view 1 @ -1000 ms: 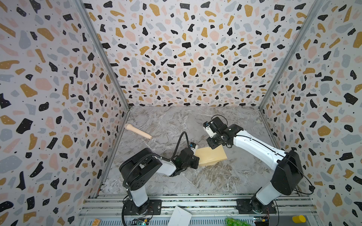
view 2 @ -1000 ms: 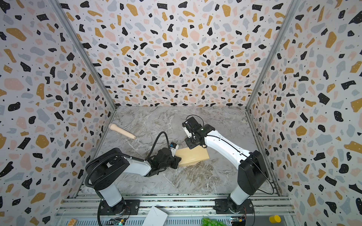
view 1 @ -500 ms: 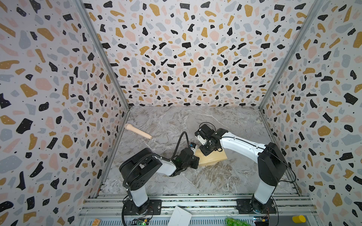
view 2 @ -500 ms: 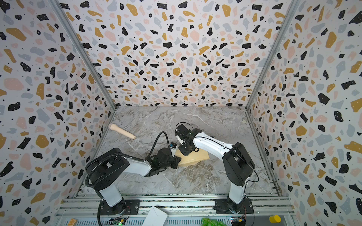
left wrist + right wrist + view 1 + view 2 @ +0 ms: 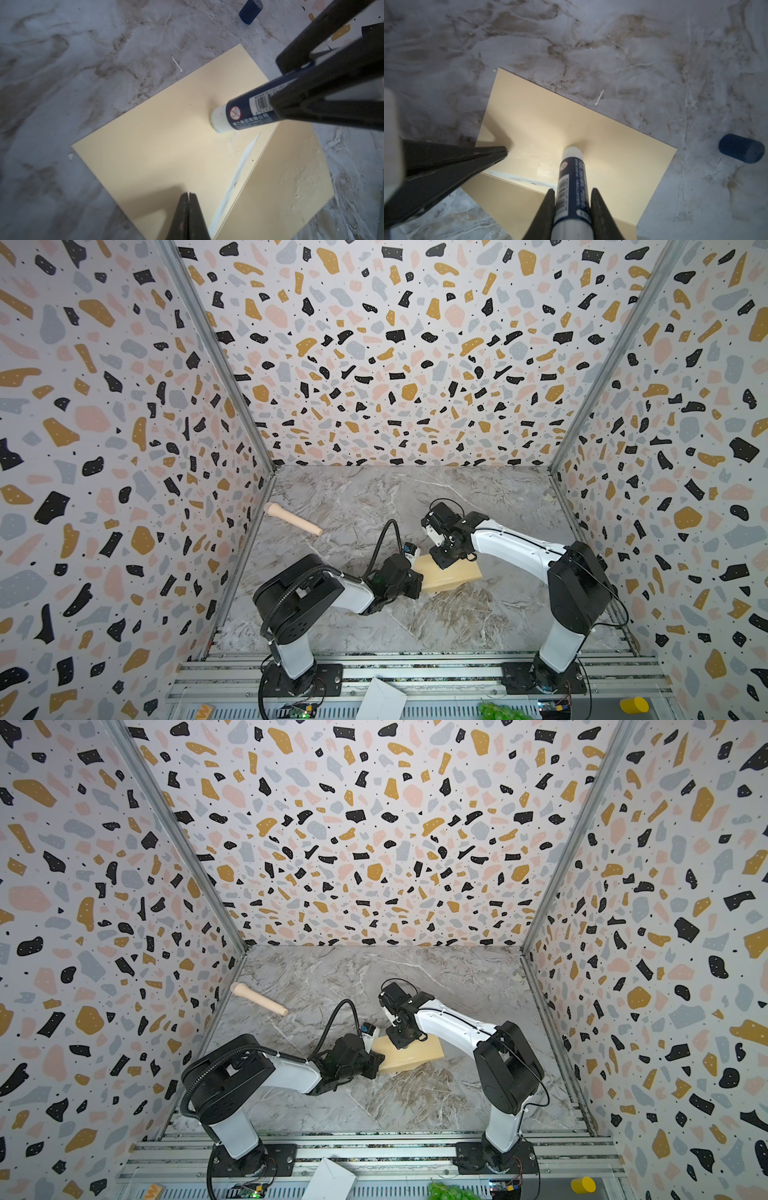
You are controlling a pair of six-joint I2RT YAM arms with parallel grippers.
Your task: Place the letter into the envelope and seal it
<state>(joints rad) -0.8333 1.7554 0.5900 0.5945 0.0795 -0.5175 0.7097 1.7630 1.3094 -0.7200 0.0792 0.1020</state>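
Two grippers meet over the tan envelope, which lies flat on the marble table near its middle. The left gripper is fully closed with nothing between its jaws; its tips sit on or just above the envelope near one corner, and the views do not settle which. The right gripper stands narrowly parted, clamped on a dark blue glue stick whose white end presses against the envelope's face.

The wrist views give what the top views cannot. The open flap lies spread on the table beside the envelope's body, its surface speckled with pale flecks, and a whitish sliver runs along the fold between them. Whether that is the edge of the letter or a smear of glue I cannot tell. The stick's blue cap stands upright on the table, apart from the envelope.

Both top views show only a tan rectangle under the two arms, but they add a pale wooden handle lying near the left wall, well apart from the envelope.
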